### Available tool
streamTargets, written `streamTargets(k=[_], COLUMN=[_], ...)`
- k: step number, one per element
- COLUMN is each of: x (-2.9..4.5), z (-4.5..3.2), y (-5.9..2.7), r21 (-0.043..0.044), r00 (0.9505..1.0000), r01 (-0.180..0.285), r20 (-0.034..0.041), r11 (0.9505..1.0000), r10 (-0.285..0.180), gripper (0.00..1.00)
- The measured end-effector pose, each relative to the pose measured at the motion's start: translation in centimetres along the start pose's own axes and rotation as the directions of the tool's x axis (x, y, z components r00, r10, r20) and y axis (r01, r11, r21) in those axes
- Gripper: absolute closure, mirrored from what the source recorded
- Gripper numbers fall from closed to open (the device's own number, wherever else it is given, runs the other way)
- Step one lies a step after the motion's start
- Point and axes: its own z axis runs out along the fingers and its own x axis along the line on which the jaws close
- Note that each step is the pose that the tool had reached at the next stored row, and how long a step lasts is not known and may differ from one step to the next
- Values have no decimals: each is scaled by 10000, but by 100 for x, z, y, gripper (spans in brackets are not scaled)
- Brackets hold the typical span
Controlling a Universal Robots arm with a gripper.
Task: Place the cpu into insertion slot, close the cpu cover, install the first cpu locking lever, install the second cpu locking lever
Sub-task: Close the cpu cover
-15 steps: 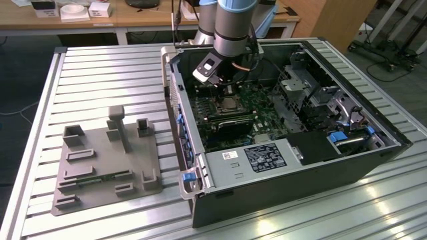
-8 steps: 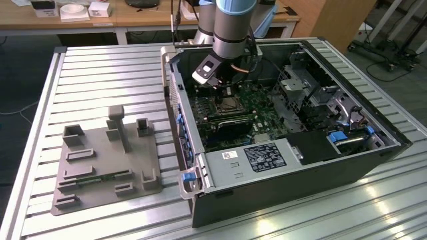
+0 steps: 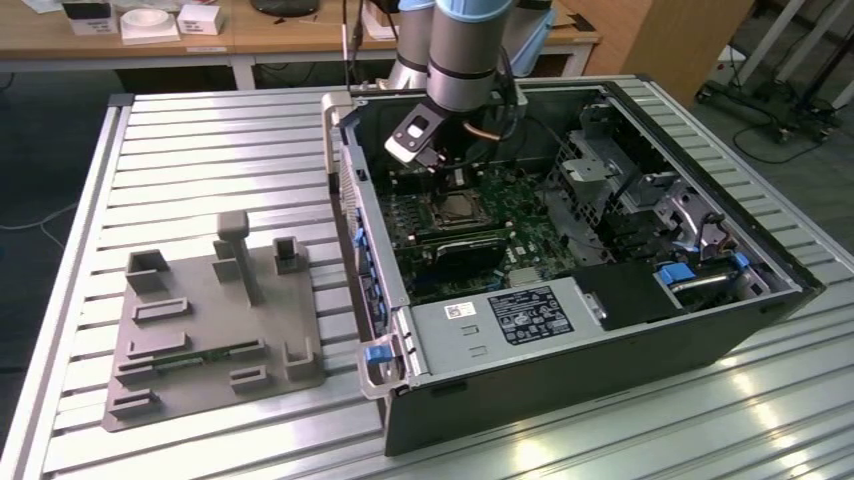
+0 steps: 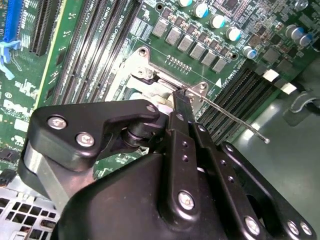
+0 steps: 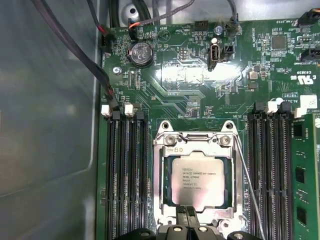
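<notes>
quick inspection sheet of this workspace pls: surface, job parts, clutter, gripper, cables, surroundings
surface: slatted metal table with an open computer case on it
job's things: cpu sits in the insertion slot; cpu cover lies down around it, chip showing through its window; one locking lever angles away from the slot
clutter: grey fixture plate on the table beside the case
grippers: gripper at the slot's edge
cables: dark cables along the case wall
surroundings: wooden desk behind the table
</notes>
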Motion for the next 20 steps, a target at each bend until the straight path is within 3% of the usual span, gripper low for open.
streamTargets(k=[6, 12, 20], x=[-5, -11, -20], z=[3, 16, 89], y=[91, -8, -34], r21=[-1, -1, 2], r00=[10000, 10000, 10000], r01=[-2, 0, 0], r20=[0, 0, 4], r11=[10000, 10000, 10000], r10=[2, 0, 0], gripper=[89, 89, 89])
